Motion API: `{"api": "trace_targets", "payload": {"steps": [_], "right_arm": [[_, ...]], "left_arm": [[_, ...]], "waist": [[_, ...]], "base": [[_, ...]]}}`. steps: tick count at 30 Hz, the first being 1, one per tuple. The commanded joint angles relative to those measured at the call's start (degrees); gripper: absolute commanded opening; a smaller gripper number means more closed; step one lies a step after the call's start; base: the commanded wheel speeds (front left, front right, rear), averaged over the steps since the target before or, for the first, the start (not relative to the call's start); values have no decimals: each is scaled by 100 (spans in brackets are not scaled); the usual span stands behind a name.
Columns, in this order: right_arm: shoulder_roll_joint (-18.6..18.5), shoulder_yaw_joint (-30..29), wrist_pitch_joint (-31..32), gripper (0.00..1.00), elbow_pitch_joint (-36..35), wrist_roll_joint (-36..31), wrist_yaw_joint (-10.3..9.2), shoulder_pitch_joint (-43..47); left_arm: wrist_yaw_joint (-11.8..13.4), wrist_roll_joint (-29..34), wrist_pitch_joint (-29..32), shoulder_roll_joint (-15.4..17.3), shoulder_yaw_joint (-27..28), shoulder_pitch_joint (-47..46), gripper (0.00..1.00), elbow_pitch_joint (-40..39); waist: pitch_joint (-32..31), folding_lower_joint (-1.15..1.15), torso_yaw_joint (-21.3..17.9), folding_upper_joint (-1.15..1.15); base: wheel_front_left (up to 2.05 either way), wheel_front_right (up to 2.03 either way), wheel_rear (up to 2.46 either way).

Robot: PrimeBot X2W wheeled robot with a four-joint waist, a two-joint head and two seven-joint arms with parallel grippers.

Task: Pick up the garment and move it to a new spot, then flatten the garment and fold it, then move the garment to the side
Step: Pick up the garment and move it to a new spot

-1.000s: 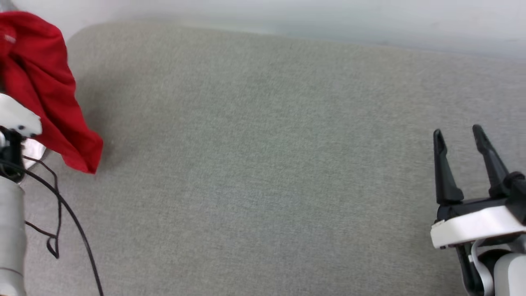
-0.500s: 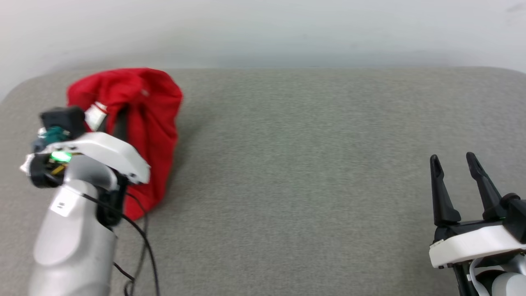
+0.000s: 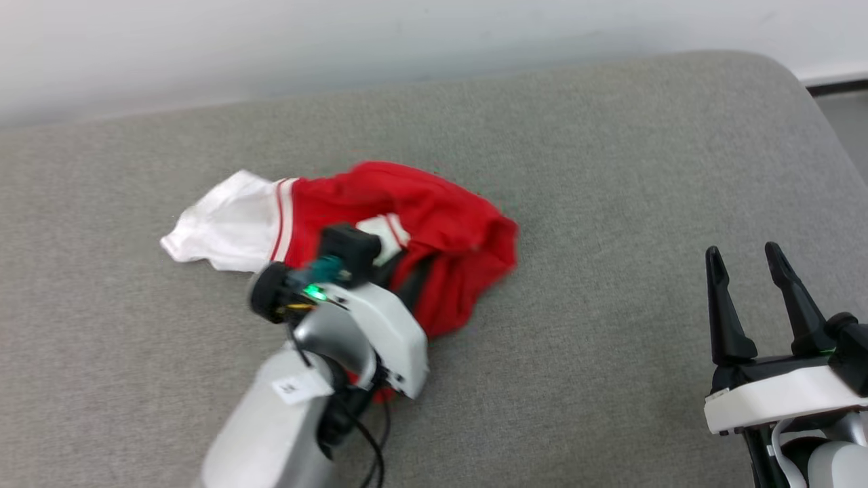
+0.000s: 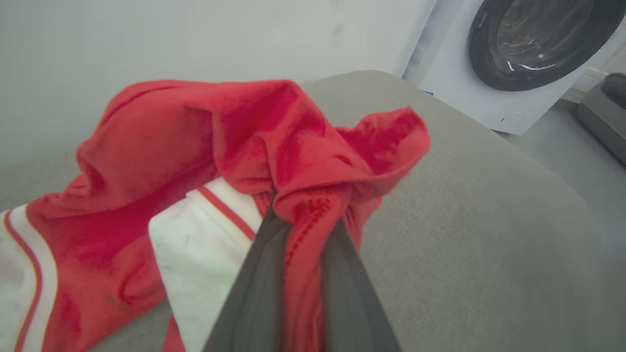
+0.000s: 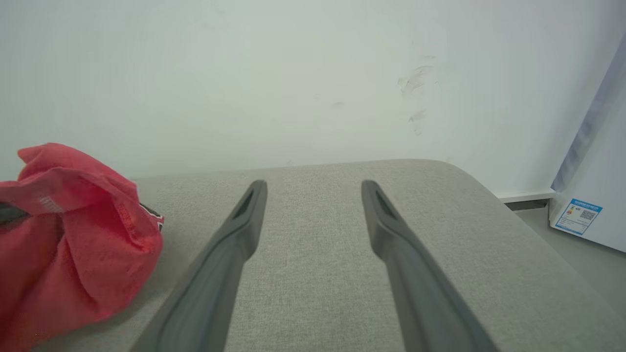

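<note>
The garment (image 3: 434, 217) is a bunched red shirt with a white, red-striped sleeve (image 3: 224, 227) lying out to the left on the grey padded surface (image 3: 610, 169). My left gripper (image 3: 410, 274) reaches into the bunch from the near side, its fingers mostly hidden by the wrist and cloth. In the left wrist view the left gripper (image 4: 305, 215) is shut on a fold of the red garment (image 4: 161, 146), which is lifted into a peak. My right gripper (image 3: 742, 252) stands open at the lower right, well clear of the cloth. Between the fingers of the right gripper (image 5: 314, 186) there is nothing, and the garment (image 5: 73, 234) lies to their left.
The padded surface ends in a rounded corner (image 3: 780, 68) at the far right, with floor (image 3: 844, 122) beyond. A pale wall (image 3: 339, 41) runs behind it. A white washing machine (image 4: 528, 49) stands past that corner, and a labelled white appliance (image 5: 594, 205) shows in the right wrist view.
The head camera has swung, so the whole picture has shifted. My left arm has carried the garment lower and toward the middle; a white sleeve now rests on the surface. The right gripper stays open.
</note>
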Motion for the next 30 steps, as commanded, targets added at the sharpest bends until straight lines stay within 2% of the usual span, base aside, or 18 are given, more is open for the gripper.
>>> {"api": "trace_targets", "payload": {"steps": [1,4,11,14,18,19,20,21,25,30], "right_arm": [[14,16,-43,100,-2,27,-4,-88],[15,-9,-88,100,8,63,-4,-174],[15,70,-191,100,141,115,-4,-304],[14,92,-214,100,184,99,-4,-361],[14,88,-216,100,215,54,-4,-372],[14,85,-203,100,225,33,-4,-359],[14,80,-184,100,232,22,-4,-344],[14,68,-167,100,238,5,-4,-327],[14,61,-87,100,230,-66,-4,-216],[14,63,19,100,173,-117,-4,-55]], "left_arm": [[-44,38,60,-37,-240,41,0,-61],[-103,29,209,-144,-927,73,0,-80],[-117,-288,321,-59,-2470,53,0,52],[-118,-441,257,33,-2930,-37,0,171],[-119,-592,108,87,-3224,-112,0,296],[-119,-639,50,96,-3307,-125,10,333],[-119,-663,-59,85,-3327,-154,87,350],[-119,-680,-158,73,-3339,-179,100,376],[-76,-607,-644,36,-3266,-199,100,445],[153,-548,-1231,-12,-3074,-65,100,459]], "waist": [[206,0,-134,0],[378,0,-172,0],[605,0,-185,0],[621,0,-155,0],[560,0,-82,0],[512,0,-54,0],[462,0,-23,0],[401,0,15,0],[93,0,168,0],[-301,0,348,0]], "base": [[0,0,0],[0,0,0],[0,0,0],[0,0,0],[0,0,0],[0,0,0],[0,0,0],[0,0,0],[0,0,0],[0,0,0]]}}
